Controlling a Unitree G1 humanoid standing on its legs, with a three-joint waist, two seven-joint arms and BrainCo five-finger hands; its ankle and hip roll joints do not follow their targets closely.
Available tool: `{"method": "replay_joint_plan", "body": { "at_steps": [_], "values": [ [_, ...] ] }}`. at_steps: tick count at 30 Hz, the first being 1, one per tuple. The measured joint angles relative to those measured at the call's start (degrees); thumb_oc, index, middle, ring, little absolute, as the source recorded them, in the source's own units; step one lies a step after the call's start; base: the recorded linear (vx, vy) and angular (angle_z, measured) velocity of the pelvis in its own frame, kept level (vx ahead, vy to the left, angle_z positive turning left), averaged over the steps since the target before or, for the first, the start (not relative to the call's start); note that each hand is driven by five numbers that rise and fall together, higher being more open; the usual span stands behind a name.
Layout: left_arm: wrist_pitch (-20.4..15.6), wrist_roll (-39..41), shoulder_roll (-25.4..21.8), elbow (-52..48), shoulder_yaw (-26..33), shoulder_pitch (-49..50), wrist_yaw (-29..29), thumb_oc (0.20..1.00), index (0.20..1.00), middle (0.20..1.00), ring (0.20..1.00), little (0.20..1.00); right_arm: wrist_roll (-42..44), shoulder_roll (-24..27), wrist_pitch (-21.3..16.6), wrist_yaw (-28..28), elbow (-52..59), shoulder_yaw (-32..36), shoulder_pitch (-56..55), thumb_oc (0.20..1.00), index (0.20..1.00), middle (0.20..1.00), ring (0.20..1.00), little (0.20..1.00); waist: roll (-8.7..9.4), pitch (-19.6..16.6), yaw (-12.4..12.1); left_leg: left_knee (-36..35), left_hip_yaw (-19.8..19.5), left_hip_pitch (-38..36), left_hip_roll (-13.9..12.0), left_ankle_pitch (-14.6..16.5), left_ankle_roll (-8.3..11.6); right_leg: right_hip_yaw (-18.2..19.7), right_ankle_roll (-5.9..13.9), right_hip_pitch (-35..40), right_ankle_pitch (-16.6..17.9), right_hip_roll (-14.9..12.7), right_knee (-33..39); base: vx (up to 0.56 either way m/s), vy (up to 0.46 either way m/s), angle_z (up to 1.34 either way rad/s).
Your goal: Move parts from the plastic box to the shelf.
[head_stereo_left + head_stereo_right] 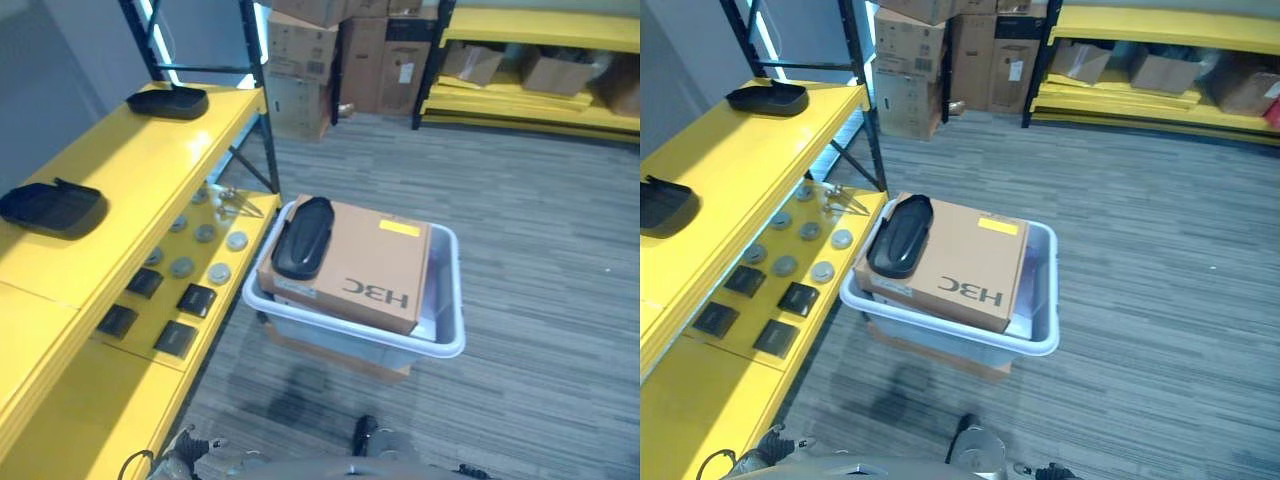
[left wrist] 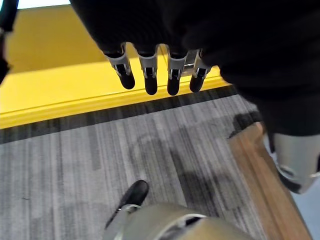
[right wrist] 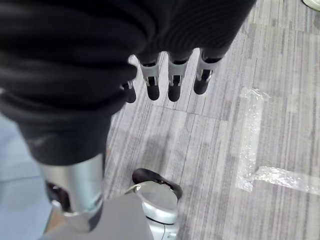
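Box (image 1: 445, 335) of pale plastic sits on the grey carpet just beside the yellow shelf (image 1: 120, 180), and a cardboard carton (image 1: 365, 265) rests across its top. 1 black part (image 1: 302, 236) lies on the carton's edge nearest the shelf. 2 more black parts are up on the shelf's top board: one near (image 1: 50, 207), one farther along (image 1: 168, 101). On the lower board, small round pieces (image 1: 200, 250) and black squares (image 1: 160, 310) lie in rows. Left hand (image 2: 150, 75) hangs over the carpet by the shelf edge, fingers straight, holding nothing. Right hand (image 3: 172, 80) hangs over bare carpet, fingers relaxed and empty too.
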State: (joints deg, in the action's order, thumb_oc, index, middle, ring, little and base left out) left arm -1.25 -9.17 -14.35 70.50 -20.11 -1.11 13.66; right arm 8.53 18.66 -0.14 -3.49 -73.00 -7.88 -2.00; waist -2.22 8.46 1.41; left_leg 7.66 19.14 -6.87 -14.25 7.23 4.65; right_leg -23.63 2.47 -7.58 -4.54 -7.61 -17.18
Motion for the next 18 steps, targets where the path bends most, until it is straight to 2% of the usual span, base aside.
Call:
{"method": "replay_joint_plan", "body": {
  "at_steps": [1, 2, 3, 4, 5, 6, 7, 8, 9, 10, 11, 12, 13, 14, 15, 16, 18],
  "values": [
    [-0.3, 0.0, 0.0, 0.1, 0.0, -0.3, 0.2, 1.0, 1.0, 1.0, 1.0, 1.0, 0.0, 0.0, -0.1, 0.4, 0.0, -0.1, 0.2, 1.0, 1.0, 1.0, 1.0, 1.0, 0.54, -0.4, 0.1, 0.8, 0.3, 0.1, -0.8, -0.2, -0.1, -0.3, -0.61, -0.9, -1.8, 0.2, -2.2, 0.12, -0.229, -0.06],
    [-0.7, 0.1, 0.0, 0.5, 0.0, -0.4, 0.6, 1.0, 1.0, 1.0, 1.0, 1.0, -0.1, -0.1, 0.0, 0.7, 0.0, -0.2, 0.8, 1.0, 1.0, 1.0, 1.0, 1.0, 1.3, -0.4, -0.1, 2.9, -0.2, 0.4, -1.4, -1.7, 2.03, -0.3, -1.53, -1.3, -2.8, 0.7, -3.1, 0.09, -0.22, -0.16],
    [-1.0, 0.1, -0.1, 0.5, 0.0, -0.4, 1.1, 1.0, 1.0, 1.0, 1.0, 1.0, -0.1, -0.3, 0.1, 1.0, 0.0, -0.4, 1.0, 1.0, 1.0, 1.0, 1.0, 1.0, 2.58, -0.5, -0.7, 6.3, -0.8, 1.3, -2.0, -3.4, 3.33, 0.3, -2.26, -1.1, -3.3, 1.0, -3.0, 0.0, -0.192, -0.29],
    [-1.2, 0.3, -0.1, 0.5, 0.0, -0.4, 1.3, 1.0, 1.0, 1.0, 1.0, 1.0, -0.2, -0.4, 0.4, 1.0, 0.0, -0.5, 1.4, 1.0, 1.0, 1.0, 1.0, 1.0, 3.11, -0.6, -1.4, 11.4, -3.2, 3.9, -2.6, -5.8, 4.9, 1.0, -2.78, -0.3, -3.0, 1.8, -1.2, -0.02, -0.123, -0.41],
    [-1.2, 0.7, 0.1, 0.4, 0.0, 0.0, 1.5, 1.0, 1.0, 1.0, 1.0, 1.0, -0.2, -0.2, 0.5, 1.0, 0.0, -0.5, 1.9, 1.0, 1.0, 1.0, 1.0, 1.0, 3.91, -0.7, -1.9, 18.7, -7.6, 8.2, -2.7, -9.6, 5.45, 1.6, -4.45, 1.4, -1.3, 2.8, 1.5, -0.03, -0.039, -0.4],
    [-1.2, 1.2, -0.7, 0.3, 0.7, -0.1, 2.0, 1.0, 1.0, 1.0, 1.0, 1.0, -0.2, -0.1, 0.8, 1.0, 0.0, -0.9, 2.4, 1.0, 1.0, 1.0, 1.0, 1.0, 5.67, -0.8, -2.9, 26.7, -12.2, 13.6, -2.2, -16.2, 5.97, 2.7, -6.83, 2.1, 1.1, 3.2, 3.7, 0.05, 0.055, -0.45],
    [-1.1, 1.5, -1.1, -0.1, 1.1, -0.5, 2.5, 1.0, 1.0, 1.0, 1.0, 1.0, 0.0, 0.0, 1.3, 1.0, -0.1, -1.7, 3.2, 1.0, 1.0, 1.0, 1.0, 1.0, 6.25, -0.5, -3.8, 33.0, -15.7, 18.3, -0.9, -17.7, 6.85, 3.6, -6.22, 3.0, 1.8, 2.9, 6.4, 0.08, 0.149, -0.56],
    [-1.1, 1.8, -1.0, -0.3, 1.3, -0.2, 2.7, 1.0, 1.0, 1.0, 1.0, 1.0, 0.0, 0.5, 1.7, 0.9, -0.3, -2.8, 4.1, 1.0, 1.0, 1.0, 1.0, 1.0, 6.07, -0.2, -4.3, 34.4, -17.0, 20.2, 0.4, -15.2, 6.55, 4.0, -5.54, 4.0, 2.7, 3.1, 8.4, 0.12, 0.23, -0.53],
    [-1.1, 2.3, -0.7, -0.3, 1.5, 0.2, 2.6, 1.0, 1.0, 1.0, 1.0, 1.0, 0.1, 1.1, 2.4, 0.9, -0.3, -3.2, 5.8, 1.0, 1.0, 1.0, 1.0, 1.0, 5.58, 0.3, -4.2, 31.4, -17.5, 21.5, 2.2, -12.6, 5.57, 4.7, -4.23, 5.1, 3.5, 3.7, 11.0, 0.16, 0.308, -0.57],
    [-1.1, 2.4, -0.2, -0.2, 1.5, 0.5, 2.7, 1.0, 1.0, 1.0, 1.0, 1.0, 0.1, 1.5, 3.0, 0.9, -0.6, -3.3, 6.2, 1.0, 1.0, 1.0, 1.0, 1.0, 4.63, 0.2, -4.5, 17.6, -16.2, 19.6, 4.0, -11.7, 4.89, 5.4, -3.07, 6.0, 4.2, 4.4, 14.3, 0.2, 0.323, -0.63],
    [-1.1, 2.5, -0.1, -0.1, 1.5, 0.8, 2.8, 1.0, 1.0, 1.0, 1.0, 1.0, 0.1, 1.7, 3.2, 0.9, -0.6, -3.3, 7.4, 1.0, 1.0, 1.0, 1.0, 1.0, 3.67, 0.3, -4.7, 5.5, -14.5, 17.4, 4.8, -12.4, 4.48, 5.3, -2.37, 6.6, 4.6, 4.8, 16.3, 0.17, 0.28, -0.65],
    [-0.9, 2.9, 0.4, 0.2, 1.5, 0.8, 2.7, 1.0, 1.0, 1.0, 1.0, 1.0, 0.1, 1.8, 3.0, 0.6, -0.9, -3.3, 8.0, 1.0, 1.0, 1.0, 1.0, 1.0, 1.5, 0.4, -4.4, -3.9, -13.9, 16.8, 4.1, -15.0, 5.56, 3.7, -0.73, 7.1, 4.9, 5.7, 16.4, 0.13, 0.237, -0.38],
    [-0.8, 2.9, 0.5, 0.5, 1.5, 0.0, 2.7, 1.0, 1.0, 1.0, 1.0, 1.0, 0.1, 1.9, 3.0, 0.3, -0.8, -3.1, 8.0, 1.0, 1.0, 1.0, 1.0, 1.0, 0.15, 1.1, -3.8, -9.2, -14.1, 16.1, 2.8, -18.1, 7.0, 2.2, -3.35, 7.1, 5.4, 6.5, 16.1, 0.07, 0.245, -0.14],
    [-0.6, 2.9, 0.9, 0.3, 1.5, -0.3, 2.4, 1.0, 1.0, 1.0, 1.0, 1.0, 0.1, 1.9, 3.3, 0.0, -0.7, -3.1, 7.4, 1.0, 1.0, 1.0, 1.0, 1.0, -0.73, 1.7, -3.4, -9.3, -14.0, 16.2, 1.8, -19.2, 6.21, 2.5, -3.8, 8.5, 5.0, 7.1, 16.5, 0.05, 0.197, -0.22],
    [-0.5, 2.8, 0.8, 0.2, 1.4, 0.2, 2.3, 1.0, 1.0, 1.0, 1.0, 1.0, 0.3, 1.6, 3.0, -0.9, -0.7, -3.1, 6.2, 1.0, 1.0, 1.0, 1.0, 1.0, -0.36, 1.5, -3.6, -8.6, -13.8, 15.4, 2.1, -18.7, 5.63, 3.1, -3.68, 8.7, 4.7, 6.7, 16.4, 0.04, 0.189, -0.35],
    [-0.5, 2.8, 0.8, 0.3, 1.3, 0.4, 2.2, 1.0, 1.0, 1.0, 1.0, 1.0, 0.8, 1.5, 2.7, -1.1, -0.5, -3.2, 6.1, 1.0, 1.0, 1.0, 1.0, 1.0, 0.07, 1.4, -3.6, -7.6, -14.0, 15.0, 2.5, -18.5, 5.74, 3.2, -4.29, 8.9, 4.5, 6.0, 16.4, 0.02, 0.112, -0.4],
    [-0.5, 2.8, 1.0, 0.1, 0.8, 0.9, 2.2, 1.0, 1.0, 1.0, 1.0, 1.0, 1.8, 1.6, 1.5, -2.3, -0.2, -3.0, 4.6, 1.0, 1.0, 1.0, 1.0, 1.0, 0.09, 1.3, -2.9, -5.4, -14.1, 13.6, 3.4, -18.5, 5.74, 3.3, -3.89, 9.5, 4.7, 5.5, 16.7, 0.03, 0.166, -0.14]
  ]
}}
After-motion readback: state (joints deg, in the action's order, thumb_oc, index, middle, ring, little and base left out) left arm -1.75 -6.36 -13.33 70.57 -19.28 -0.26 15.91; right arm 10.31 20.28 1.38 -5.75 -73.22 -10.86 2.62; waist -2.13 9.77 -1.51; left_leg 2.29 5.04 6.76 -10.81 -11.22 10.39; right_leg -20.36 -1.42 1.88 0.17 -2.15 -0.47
